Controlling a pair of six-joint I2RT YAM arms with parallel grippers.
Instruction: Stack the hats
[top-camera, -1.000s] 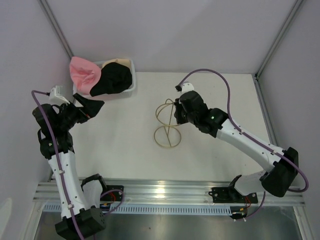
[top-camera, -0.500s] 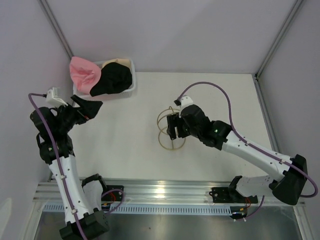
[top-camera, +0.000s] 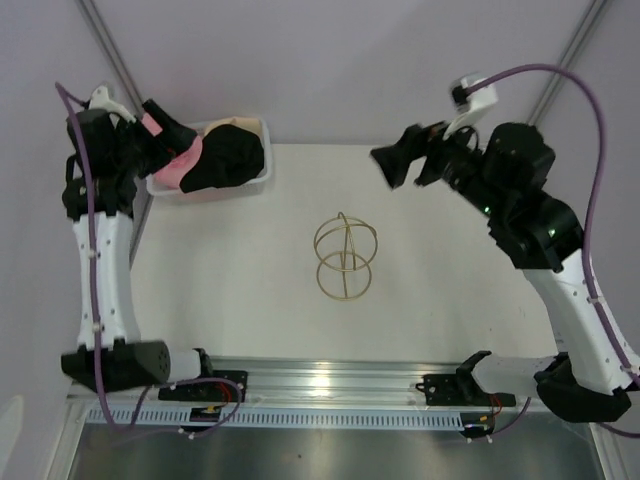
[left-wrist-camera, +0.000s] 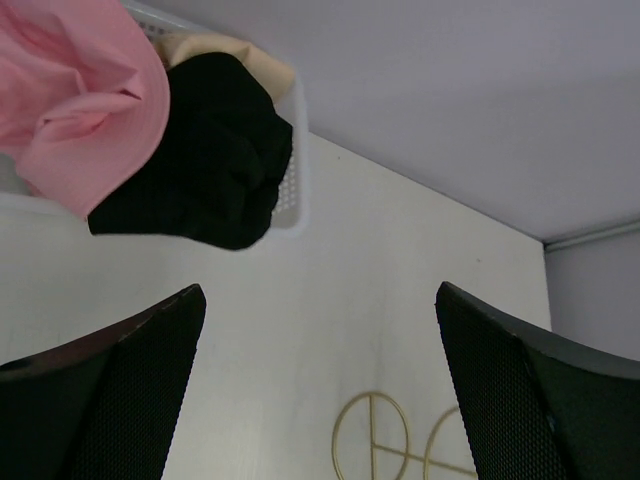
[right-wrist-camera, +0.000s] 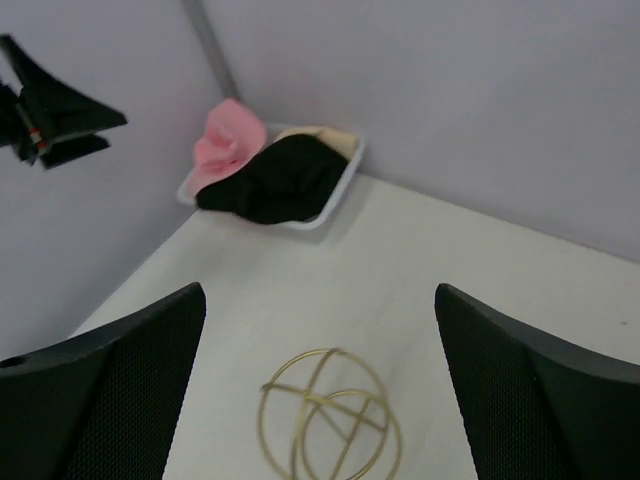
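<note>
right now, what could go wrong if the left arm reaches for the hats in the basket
The black hat is piled against the pink hat and beige hat, so the open left end effector may lift two. Its edge hangs over the basket rim; a pull might drag the basket. The wire stand stands free mid-table and could tip if bumped.

The right arm (top-camera: 520, 200) has let go of the gold wire stand (top-camera: 343, 256) at the desk's middle. Its jaws, shut a second ago, now gape wide, and it has lifted away toward the far right corner. The left arm (top-camera: 98, 200) has risen from the left edge to the basket (top-camera: 258, 178) in the far left corner, its jaws now above the pink hat (top-camera: 178, 165).
</note>
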